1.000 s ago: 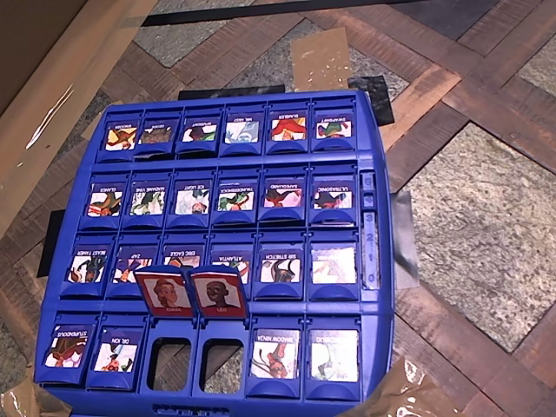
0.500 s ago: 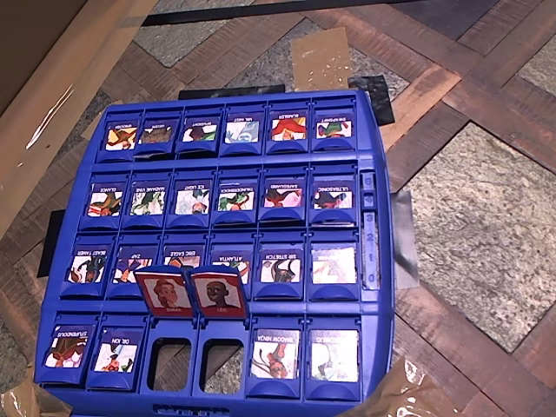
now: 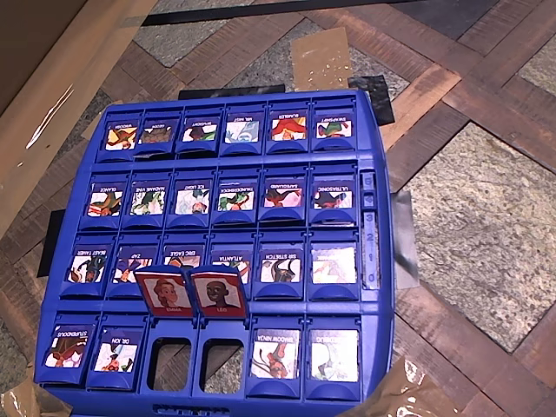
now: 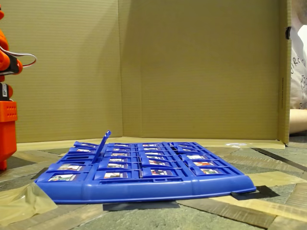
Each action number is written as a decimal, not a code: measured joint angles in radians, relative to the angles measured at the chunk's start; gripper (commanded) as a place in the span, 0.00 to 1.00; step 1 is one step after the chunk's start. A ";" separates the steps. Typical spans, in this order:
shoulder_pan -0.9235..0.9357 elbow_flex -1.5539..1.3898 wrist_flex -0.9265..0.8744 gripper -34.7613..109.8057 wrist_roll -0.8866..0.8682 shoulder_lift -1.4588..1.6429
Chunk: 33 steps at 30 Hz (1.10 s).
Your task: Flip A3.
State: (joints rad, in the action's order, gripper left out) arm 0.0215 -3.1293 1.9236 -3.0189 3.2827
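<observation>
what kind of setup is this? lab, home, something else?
Probably a makeshift tabletop test rig, not a tidy lab: the blue game board sits taped down on a patchwork surface, a cardboard backdrop walls it in, and an orange arm stands at the fixed view's left edge.

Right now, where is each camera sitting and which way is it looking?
Overhead view: sits above, looks down on the blue game board with two raised red-framed tiles; A3 is the darker-haired one.
Fixed view: sits low beside the table, looks across the board toward a cardboard wall; the orange arm shows at left.
Shared: the board.
</observation>
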 measured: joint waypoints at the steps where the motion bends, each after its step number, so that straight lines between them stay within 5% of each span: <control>1: 0.000 0.000 0.000 0.24 0.000 0.000; 33: 0.000 0.000 0.000 0.24 0.046 0.000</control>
State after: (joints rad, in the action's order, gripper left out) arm 0.0215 -3.1293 1.9236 -2.9729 3.2827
